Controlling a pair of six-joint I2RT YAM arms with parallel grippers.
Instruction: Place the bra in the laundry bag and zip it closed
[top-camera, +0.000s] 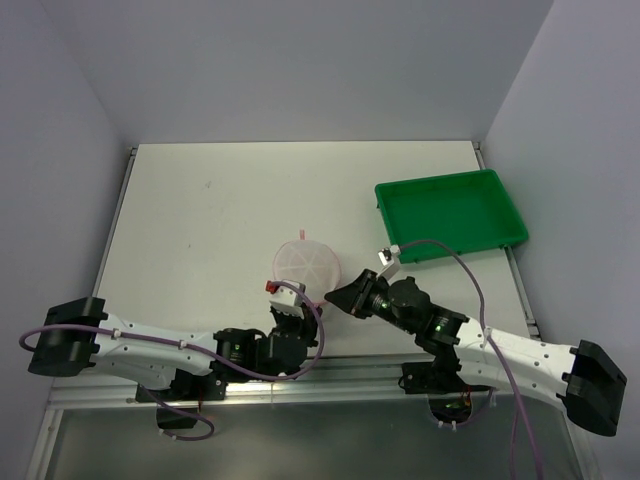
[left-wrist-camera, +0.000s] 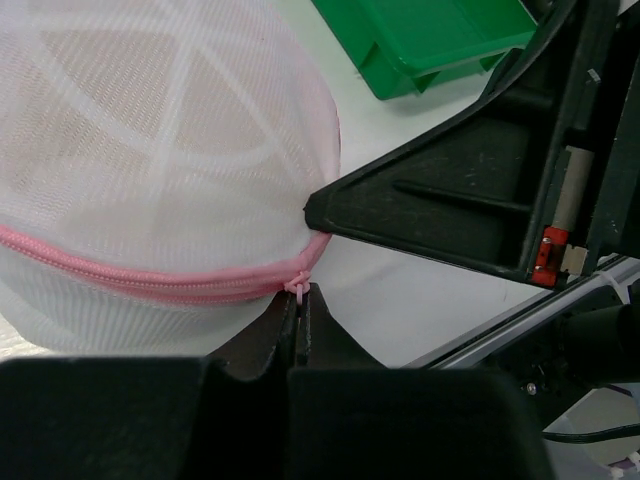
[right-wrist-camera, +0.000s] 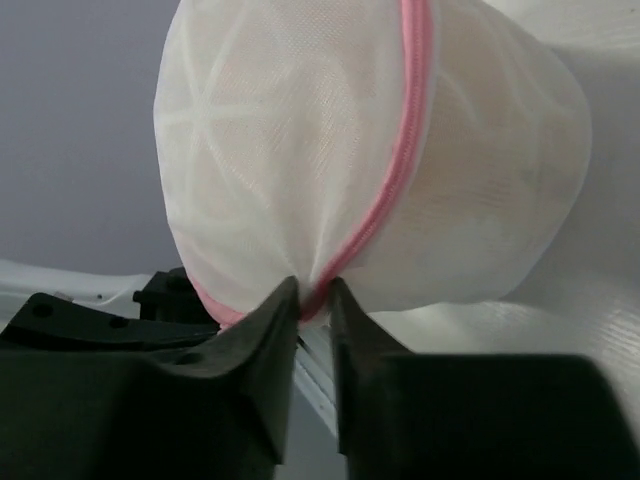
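The laundry bag (top-camera: 305, 263) is a white mesh dome near the table's front middle; it also shows in the left wrist view (left-wrist-camera: 150, 150) and the right wrist view (right-wrist-camera: 330, 140). A tan shape shows faintly through the mesh; the bra is otherwise hidden. The pink zipper band (left-wrist-camera: 150, 280) runs around the rim and looks closed. My left gripper (left-wrist-camera: 300, 300) is shut on the pink zipper pull (left-wrist-camera: 298, 284). My right gripper (right-wrist-camera: 315, 300) is closing on the bag's mesh at the zipper band (right-wrist-camera: 395, 180).
A green plastic tray (top-camera: 450, 212) stands at the right back of the table, seen also in the left wrist view (left-wrist-camera: 430, 40). The table's front edge and metal rail lie just in front of both grippers.
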